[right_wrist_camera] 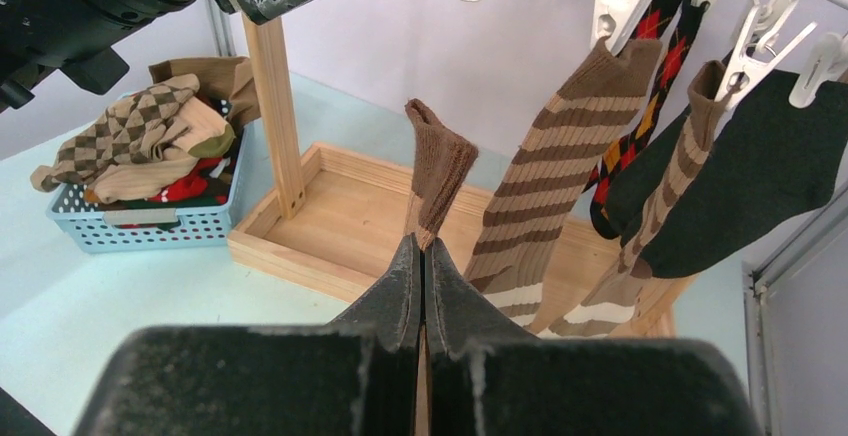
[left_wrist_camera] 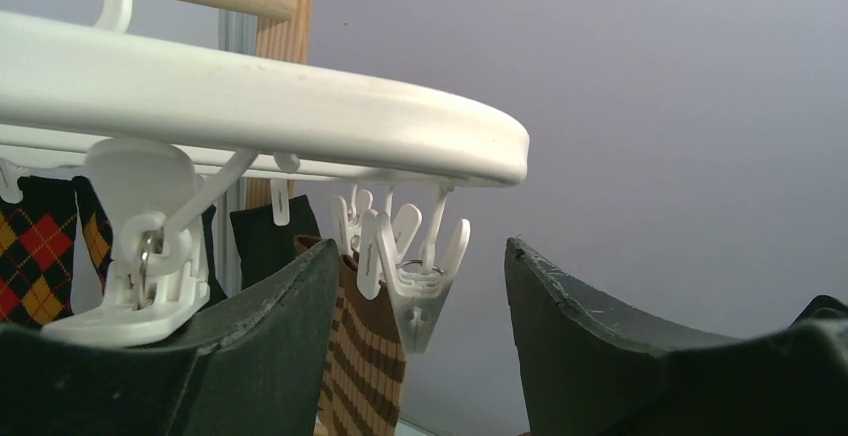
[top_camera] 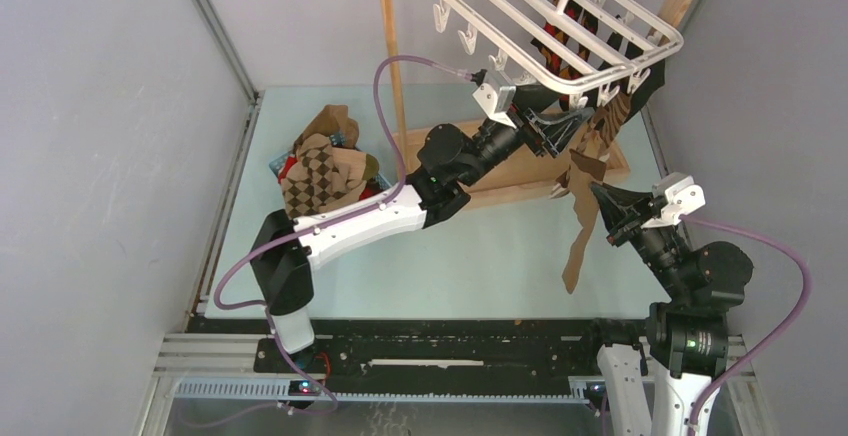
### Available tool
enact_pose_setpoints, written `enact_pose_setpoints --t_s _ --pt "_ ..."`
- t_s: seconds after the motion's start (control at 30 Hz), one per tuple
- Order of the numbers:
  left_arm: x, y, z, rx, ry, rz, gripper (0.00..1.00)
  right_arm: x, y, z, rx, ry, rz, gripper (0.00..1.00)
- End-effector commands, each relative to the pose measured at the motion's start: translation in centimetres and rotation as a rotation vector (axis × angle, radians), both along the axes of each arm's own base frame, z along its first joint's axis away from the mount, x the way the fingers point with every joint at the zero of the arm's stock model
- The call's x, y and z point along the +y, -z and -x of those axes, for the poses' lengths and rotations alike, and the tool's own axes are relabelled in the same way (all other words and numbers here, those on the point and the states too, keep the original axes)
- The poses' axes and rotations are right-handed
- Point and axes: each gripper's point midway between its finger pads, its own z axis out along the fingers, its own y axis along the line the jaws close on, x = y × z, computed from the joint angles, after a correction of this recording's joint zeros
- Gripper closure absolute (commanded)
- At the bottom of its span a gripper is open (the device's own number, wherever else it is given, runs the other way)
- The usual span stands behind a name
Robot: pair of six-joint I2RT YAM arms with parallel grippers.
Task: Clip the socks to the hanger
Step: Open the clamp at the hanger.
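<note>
The white hanger [top_camera: 560, 31] hangs from a wooden rail, and its rim fills the top of the left wrist view [left_wrist_camera: 300, 106]. Striped tan-brown socks [right_wrist_camera: 560, 156], a black sock [right_wrist_camera: 770, 166] and a red argyle sock [right_wrist_camera: 660, 46] hang clipped to it. My left gripper [top_camera: 550, 126] is open just under the hanger's near edge, with an empty white clip [left_wrist_camera: 430, 286] dangling between its jaws [left_wrist_camera: 420, 256]. My right gripper [top_camera: 598, 193] is shut on a plain brown sock [top_camera: 578, 236] below the hanger. The sock's cuff [right_wrist_camera: 435, 171] stands up from the shut jaws [right_wrist_camera: 422, 241].
A small blue mesh basket [right_wrist_camera: 150, 221] at the back left holds a pile of argyle and tan socks [top_camera: 320, 161]. The wooden stand's tray base [right_wrist_camera: 340, 216] and upright post [top_camera: 395, 86] sit under the hanger. Grey walls close in both sides.
</note>
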Motion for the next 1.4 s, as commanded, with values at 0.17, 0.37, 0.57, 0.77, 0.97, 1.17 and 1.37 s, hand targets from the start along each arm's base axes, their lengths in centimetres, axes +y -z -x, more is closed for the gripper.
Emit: enact_pose_setpoints --t_s 0.17,0.37,0.57,0.77,0.97,1.17,1.37 --pt "0.6 -3.3 0.7 -0.031 -0.017 0.089 0.35 0.0 -0.5 -0.3 -0.013 -0.006 -0.016 1.00" --pt "0.5 -3.9 0.8 -0.032 -0.007 0.107 0.41 0.0 -0.4 -0.3 -0.011 -0.005 -0.018 1.00" --pt "0.5 -4.5 1.0 -0.031 0.004 0.123 0.42 0.0 -0.3 -0.3 -0.007 -0.004 -0.018 1.00" --pt "0.4 -4.7 1.2 -0.033 0.015 0.126 0.55 0.0 -0.3 -0.3 -0.009 -0.004 -0.017 1.00" --pt "0.4 -4.5 1.1 -0.021 0.017 0.118 0.81 0.1 -0.4 -0.2 -0.009 -0.011 -0.022 1.00" --pt "0.7 -5.0 1.4 -0.017 0.026 0.123 0.90 1.2 -0.6 0.0 0.007 -0.088 -0.049 1.00" --pt "0.9 -5.4 2.0 -0.018 0.053 0.127 0.90 3.0 -1.4 0.0 0.038 -0.239 -0.099 1.00"
